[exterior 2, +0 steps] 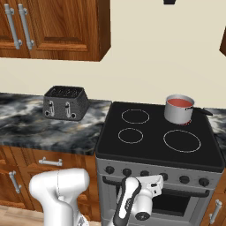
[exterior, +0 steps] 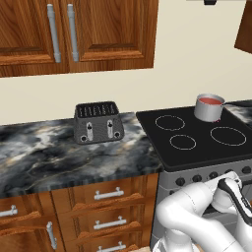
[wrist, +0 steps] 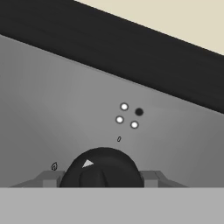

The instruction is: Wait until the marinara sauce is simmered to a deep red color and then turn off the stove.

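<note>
**Tool clenched on a stove knob, sauce red in the pan**

The tool is clenched around a black knob on the stove's grey front. A silver pan sits on the back right burner, holding red sauce. A toaster stands on the counter, left of the stove.
</note>
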Tool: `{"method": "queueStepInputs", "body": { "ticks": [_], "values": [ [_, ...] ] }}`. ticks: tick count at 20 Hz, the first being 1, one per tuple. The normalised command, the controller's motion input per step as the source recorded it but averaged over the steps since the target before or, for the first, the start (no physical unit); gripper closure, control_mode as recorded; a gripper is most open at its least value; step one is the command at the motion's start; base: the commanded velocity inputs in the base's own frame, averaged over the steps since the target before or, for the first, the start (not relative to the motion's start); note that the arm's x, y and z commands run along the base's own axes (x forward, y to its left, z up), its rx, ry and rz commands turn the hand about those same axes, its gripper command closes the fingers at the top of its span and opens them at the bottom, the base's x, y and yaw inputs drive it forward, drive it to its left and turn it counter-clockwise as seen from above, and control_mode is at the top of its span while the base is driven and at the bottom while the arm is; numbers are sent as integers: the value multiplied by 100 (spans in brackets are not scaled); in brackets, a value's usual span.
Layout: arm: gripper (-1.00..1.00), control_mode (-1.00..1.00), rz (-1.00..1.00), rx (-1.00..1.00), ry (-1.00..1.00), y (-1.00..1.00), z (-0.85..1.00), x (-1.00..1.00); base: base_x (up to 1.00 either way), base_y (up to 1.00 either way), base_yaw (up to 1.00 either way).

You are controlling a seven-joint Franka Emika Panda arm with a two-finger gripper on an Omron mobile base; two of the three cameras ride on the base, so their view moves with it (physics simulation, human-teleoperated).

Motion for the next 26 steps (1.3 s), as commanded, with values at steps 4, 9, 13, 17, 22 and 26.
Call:
{"method": "queueStepInputs", "body": {
  "ticks": [4,9,13,17,22,26],
  "values": [
    [100,-100,0,0,1,0,0,0,0,0,0],
    [100,-100,0,1,0,0,0,0,0,0,0],
    [100,-100,-2,3,0,0,0,0,0,0,0],
    [100,-100,-4,3,0,0,0,0,0,0,0],
    [100,-100,-8,6,2,-6,3,0,0,0,0],
    [100,-100,-9,5,4,-9,8,0,0,0,0]
  ]
}}
